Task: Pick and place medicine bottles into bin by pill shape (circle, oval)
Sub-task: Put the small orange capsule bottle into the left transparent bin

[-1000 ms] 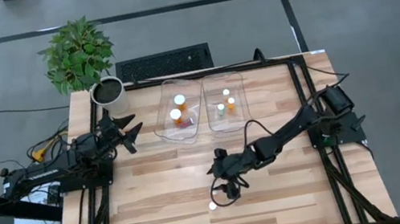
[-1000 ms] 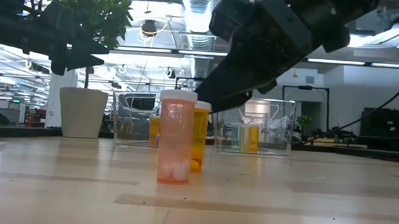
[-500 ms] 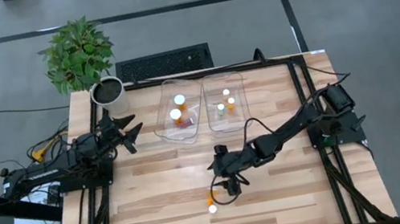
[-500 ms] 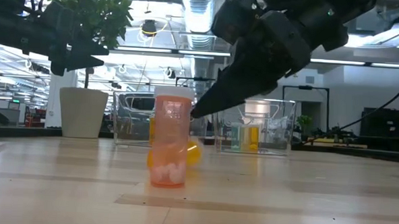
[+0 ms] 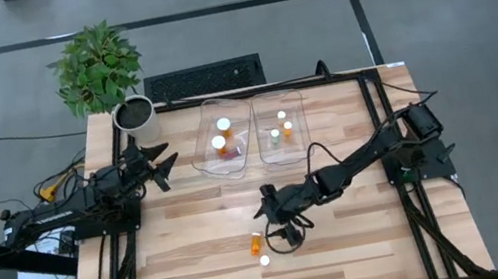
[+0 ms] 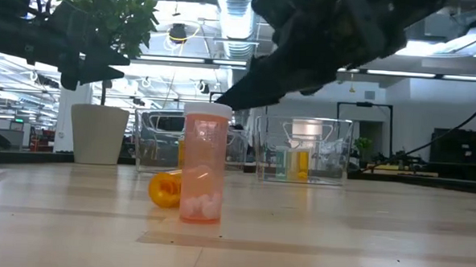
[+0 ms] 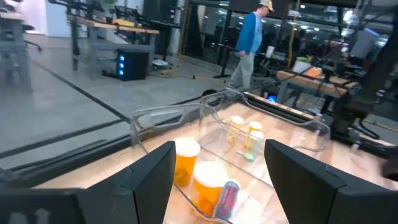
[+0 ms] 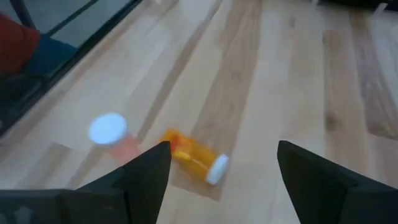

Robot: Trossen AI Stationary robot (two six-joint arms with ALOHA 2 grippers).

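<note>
Two medicine bottles are on the table's near middle. An orange bottle with a white cap (image 5: 264, 260) stands upright, also in the low view (image 6: 204, 164) and the right wrist view (image 8: 109, 130). A deeper orange bottle (image 5: 256, 244) lies on its side just beyond it (image 6: 167, 188), its white cap toward my right gripper (image 8: 194, 155). My right gripper (image 5: 283, 235) hovers open above and right of them (image 8: 224, 152), touching nothing. My left gripper (image 5: 164, 166) waits open at the left (image 7: 221, 149). Several more bottles stand in the two clear bins.
Two clear plastic bins (image 5: 214, 155) (image 5: 303, 146) stand side by side at the table's far middle, bottles in each. A white plant pot (image 5: 136, 118) stands at the far left corner. Bare wood lies around the two loose bottles. A person walks in the room behind (image 7: 249, 40).
The deeper orange bottle, which stood upright just behind the near bottle, has tipped over toward the table's left and now lies on its side. The near bottle has shifted slightly but stays upright. My right gripper has risen a little above them.
</note>
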